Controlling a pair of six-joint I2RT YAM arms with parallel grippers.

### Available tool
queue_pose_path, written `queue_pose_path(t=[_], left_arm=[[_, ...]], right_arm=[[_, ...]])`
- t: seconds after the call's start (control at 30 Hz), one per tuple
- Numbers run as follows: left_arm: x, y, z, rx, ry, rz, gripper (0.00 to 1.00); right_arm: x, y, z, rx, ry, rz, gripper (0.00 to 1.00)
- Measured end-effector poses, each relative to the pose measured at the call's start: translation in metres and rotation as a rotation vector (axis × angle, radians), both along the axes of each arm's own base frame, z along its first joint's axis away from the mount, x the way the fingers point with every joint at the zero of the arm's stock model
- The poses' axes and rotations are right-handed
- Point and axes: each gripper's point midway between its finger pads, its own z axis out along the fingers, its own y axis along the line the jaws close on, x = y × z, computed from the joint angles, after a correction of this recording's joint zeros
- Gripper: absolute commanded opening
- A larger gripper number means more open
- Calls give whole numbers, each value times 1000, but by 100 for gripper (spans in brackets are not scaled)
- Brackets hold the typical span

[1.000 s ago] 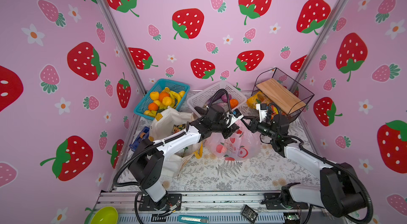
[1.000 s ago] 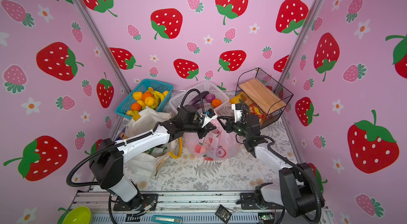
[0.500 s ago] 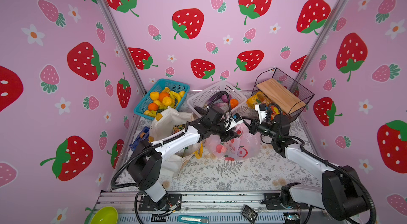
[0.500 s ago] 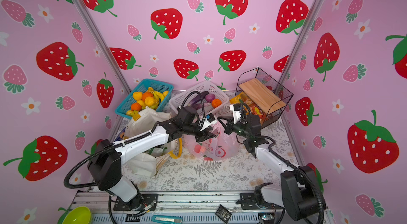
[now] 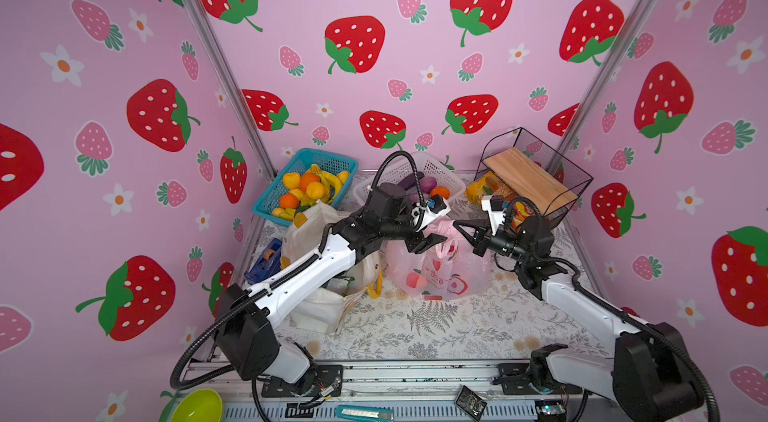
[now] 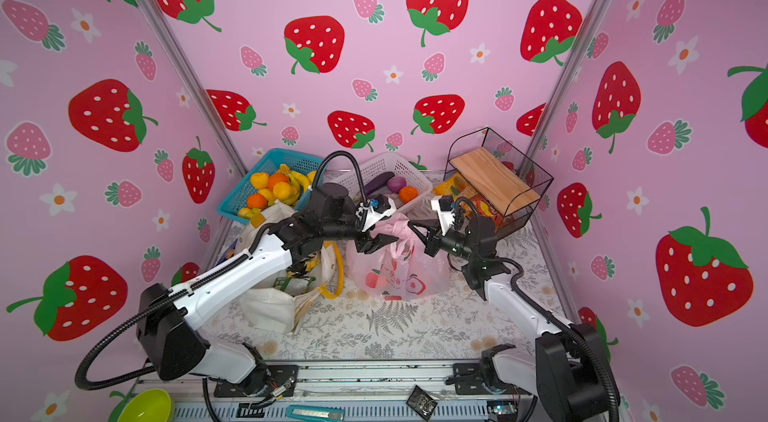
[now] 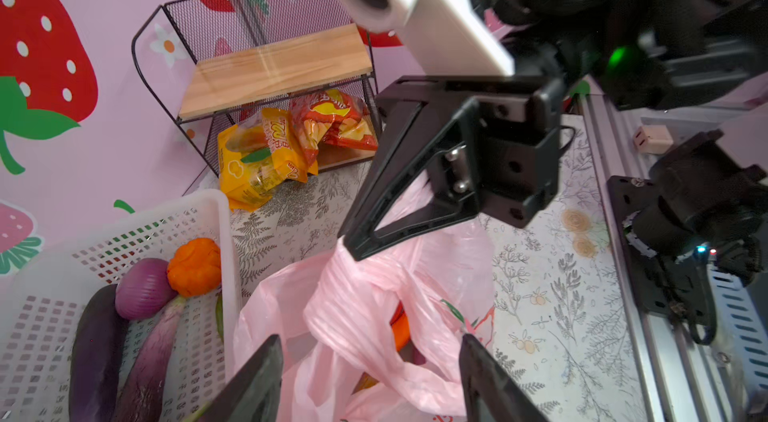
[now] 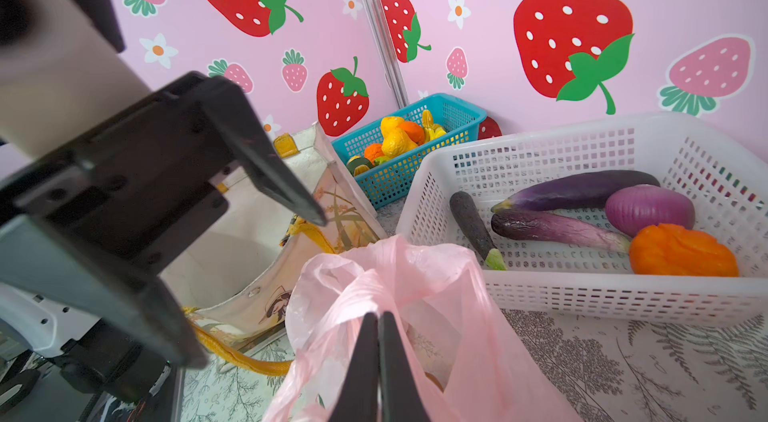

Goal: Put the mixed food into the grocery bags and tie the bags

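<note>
Right wrist view: your right tool (image 8: pixel 378 326) is clamped on the pink bag (image 8: pixel 419 274) handle; your left tool (image 7: pixel 370 339) stands apart.

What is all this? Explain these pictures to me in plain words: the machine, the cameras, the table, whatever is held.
Two robot arms stand at a table, each ending in a two-fingered gripper. Two pictures come from one camera head above, looking down on everything. The other two come from small cameras on the arms' wrists. On the table are a pink bag, a white tote, a blue basket of fruit, a white basket of vegetables and a wire rack with snack packets under its shelf. The right gripper is shut on the pink bag's twisted handles. The left gripper is open, with its fingers on either side of the pink bag's top, holding nothing.
</note>
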Motion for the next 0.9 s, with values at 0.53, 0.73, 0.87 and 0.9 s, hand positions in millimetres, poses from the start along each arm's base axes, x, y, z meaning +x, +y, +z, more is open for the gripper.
queue_pose_path(t=[0.53,0.73,0.87,0.9], left_arm=[[23,-14,-59,145,92,-32,32],[29,-14,-56,119,91,-23,4],[32,-13,-54,103,97,-19,0],[33,-12,-53,101,96,-16,0]], right_arm=[[-7,5,15,50,-30,42,0],[-6,6,14,45,-37,37,3],[-5,5,13,31,-56,28,28],[-4,5,12,25,-60,24,36]])
